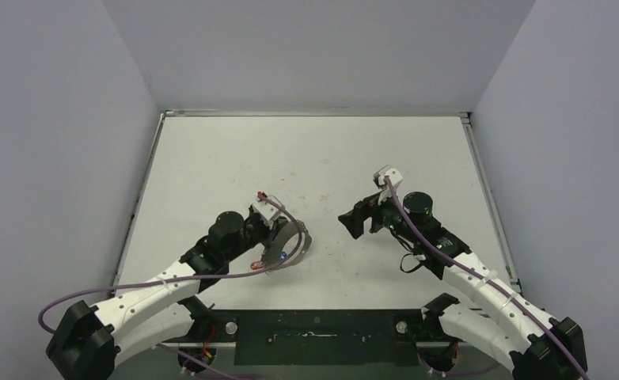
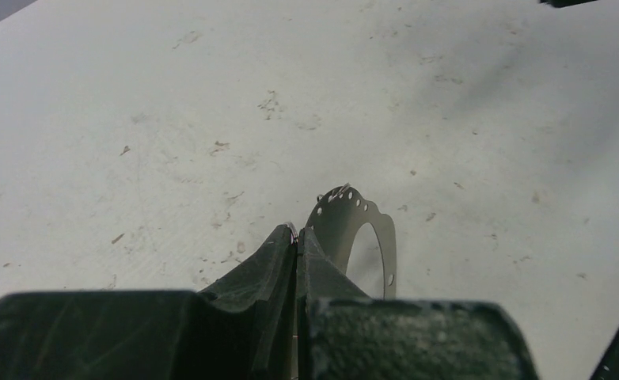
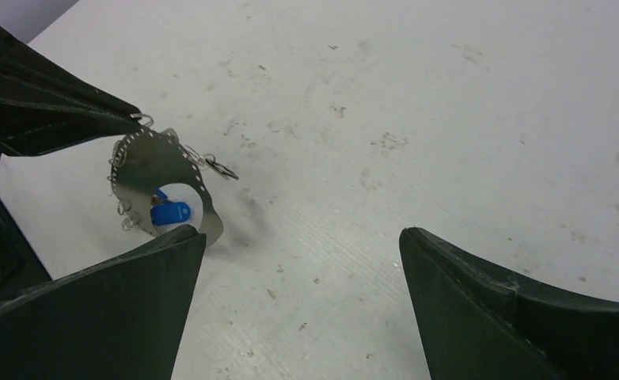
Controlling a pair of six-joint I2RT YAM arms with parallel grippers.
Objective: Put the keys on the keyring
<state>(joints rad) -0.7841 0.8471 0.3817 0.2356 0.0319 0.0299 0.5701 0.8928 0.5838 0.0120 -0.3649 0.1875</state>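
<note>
My left gripper [image 1: 285, 235] is shut on the top edge of the keyring [image 1: 296, 240], a flat silvery hoop with small holes along its rim, and holds it upright just above the table. In the left wrist view the fingertips [image 2: 306, 237] pinch a thin wire loop with the keyring [image 2: 377, 229] beyond them. The right wrist view shows the keyring [image 3: 152, 154], a small clip [image 3: 223, 168] at its rim and the blue-tagged key [image 3: 170, 212] seen through its opening. A red tag [image 1: 256, 264] shows under my left arm. My right gripper [image 1: 352, 222] is open and empty, to the right of the keyring, jaws wide apart [image 3: 302, 234].
The white table [image 1: 314, 150] is scuffed and bounded by grey walls on three sides. A dark plate [image 1: 314, 336] runs along the near edge between the arm bases.
</note>
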